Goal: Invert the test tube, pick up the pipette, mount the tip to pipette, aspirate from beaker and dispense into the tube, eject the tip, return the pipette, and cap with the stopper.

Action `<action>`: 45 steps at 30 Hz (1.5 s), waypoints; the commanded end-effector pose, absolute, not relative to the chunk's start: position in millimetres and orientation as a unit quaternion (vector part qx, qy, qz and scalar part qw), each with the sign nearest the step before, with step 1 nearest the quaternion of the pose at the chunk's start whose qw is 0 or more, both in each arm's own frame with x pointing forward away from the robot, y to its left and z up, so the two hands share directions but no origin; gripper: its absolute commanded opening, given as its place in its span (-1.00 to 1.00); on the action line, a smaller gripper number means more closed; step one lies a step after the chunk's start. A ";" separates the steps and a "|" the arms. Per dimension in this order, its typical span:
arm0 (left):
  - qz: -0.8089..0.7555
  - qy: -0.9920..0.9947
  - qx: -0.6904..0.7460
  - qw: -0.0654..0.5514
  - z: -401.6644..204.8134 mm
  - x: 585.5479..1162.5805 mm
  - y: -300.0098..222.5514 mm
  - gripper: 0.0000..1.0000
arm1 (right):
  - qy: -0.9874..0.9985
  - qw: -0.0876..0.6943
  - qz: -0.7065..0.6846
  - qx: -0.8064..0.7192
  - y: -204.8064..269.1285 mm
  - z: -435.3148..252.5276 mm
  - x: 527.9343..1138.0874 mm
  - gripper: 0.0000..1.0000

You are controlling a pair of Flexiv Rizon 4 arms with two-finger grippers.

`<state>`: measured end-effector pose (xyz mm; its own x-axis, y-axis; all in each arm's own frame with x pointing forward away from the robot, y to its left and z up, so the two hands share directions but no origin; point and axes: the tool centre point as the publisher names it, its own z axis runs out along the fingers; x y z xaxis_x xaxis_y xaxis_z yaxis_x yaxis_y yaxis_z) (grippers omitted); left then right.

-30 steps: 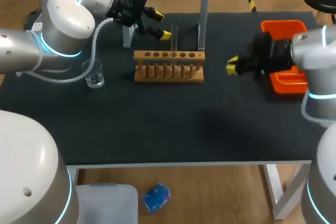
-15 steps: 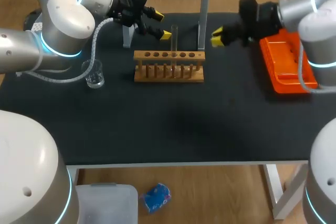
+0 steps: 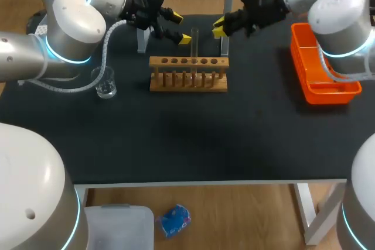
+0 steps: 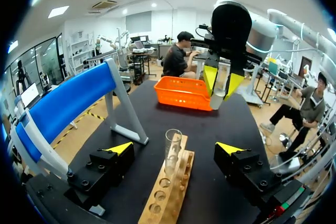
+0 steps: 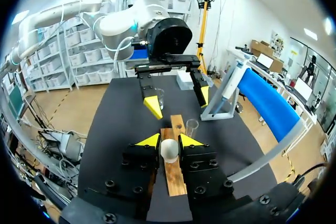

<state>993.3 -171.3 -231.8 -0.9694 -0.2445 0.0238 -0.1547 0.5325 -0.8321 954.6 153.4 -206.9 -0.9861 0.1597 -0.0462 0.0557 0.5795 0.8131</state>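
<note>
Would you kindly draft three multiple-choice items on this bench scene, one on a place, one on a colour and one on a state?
1. Where is the clear glass test tube?
A. Lying flat
B. Standing in the light wooden rack
C. Lifted clear by a gripper

2. What colour is the rectangular plastic bin?
A. Orange
B. Green
C. White

3. What state is the right gripper in?
A. Open and empty
B. Shut on a pipette
C. Shut on the white rounded stopper

Answers:
1 B: the head view shows the tube upright in a hole of the rack.
2 A: the bin's walls are bright orange.
3 C: in the right wrist view both fingers press the stopper from either side.
</note>
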 end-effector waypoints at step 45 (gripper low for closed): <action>-0.468 0.875 -0.114 0.046 -230.9 994.1 -171.0 1.00 | 0.885 0.035 0.465 0.015 199.1 -219.6 993.7 -1.00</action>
<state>993.3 -171.3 -231.8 -0.9694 -0.2445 0.0238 -0.1548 0.5325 -0.8322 988.6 195.9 -219.1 -0.9963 0.0663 -0.0543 -0.0075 0.5636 0.8260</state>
